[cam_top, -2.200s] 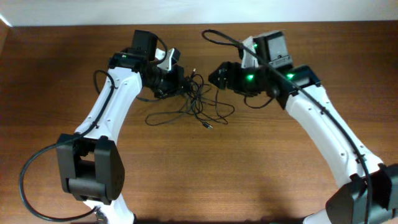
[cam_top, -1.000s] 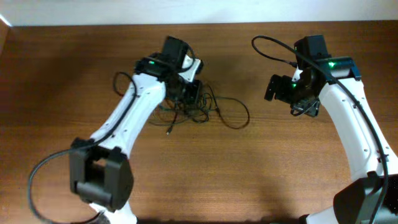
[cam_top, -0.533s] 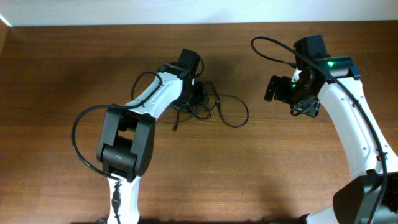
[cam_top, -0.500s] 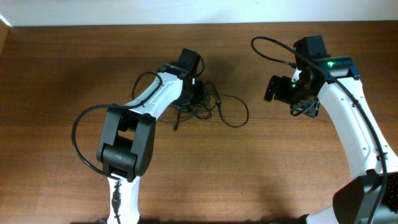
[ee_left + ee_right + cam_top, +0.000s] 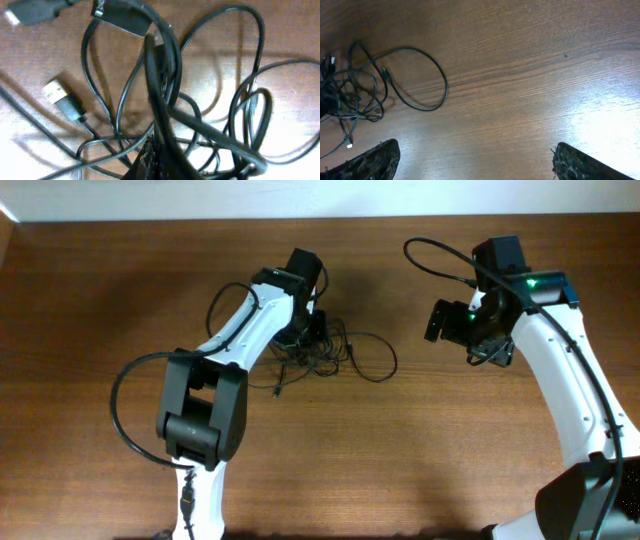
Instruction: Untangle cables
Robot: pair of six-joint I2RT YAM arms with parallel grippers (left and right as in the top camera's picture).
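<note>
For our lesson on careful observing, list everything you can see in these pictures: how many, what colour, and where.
cables: several, exact number unclear; black; one tangled heap, back middle of table
plugs: at least two; white-tipped; lying at the heap's edge
table: one; brown wood; under everything
left arm: one; white and black; over the heap
right arm: one; white and black; right side, apart from the heap
left claw: one; black; shut on cables
right claw: one; black; open, over bare wood

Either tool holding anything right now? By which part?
Left tool is shut on a mid-tangle strand of the thin black cables. Right tool is open and empty.
</note>
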